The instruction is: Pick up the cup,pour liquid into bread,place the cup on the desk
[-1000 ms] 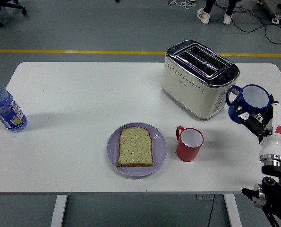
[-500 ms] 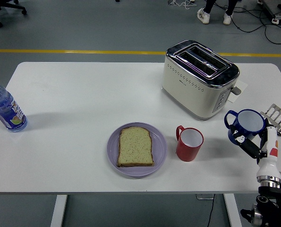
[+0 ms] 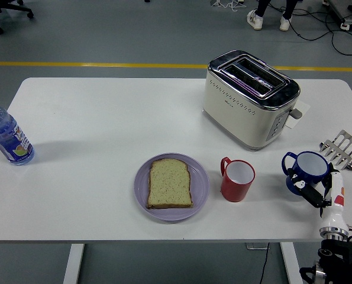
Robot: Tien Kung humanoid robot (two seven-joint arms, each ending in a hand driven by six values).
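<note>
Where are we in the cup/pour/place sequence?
Looks like the tail end. The right hand grips the blue cup, upright, low at the table's right edge; contact with the surface is unclear. The bread on its plate shows no visible liquid, so the pour can't be confirmed. Left: release and withdraw.

You've got loads of open desk [image 3: 105,118] across the whole far-left and middle, nothing between the water bottle [image 3: 7,135] at the left edge and the plate [image 3: 171,187] with the bread [image 3: 170,183]. The right side is the tight bit: the toaster [image 3: 251,97] blocks the far right, the red cup [image 3: 237,179] sits just right of the plate, and the blue cup [image 3: 309,171] stands near the right edge in your right hand [image 3: 317,192]. Between the two cups there's a clear lane. A metal rack [image 3: 343,148] crowds the right edge behind the blue cup.
</note>
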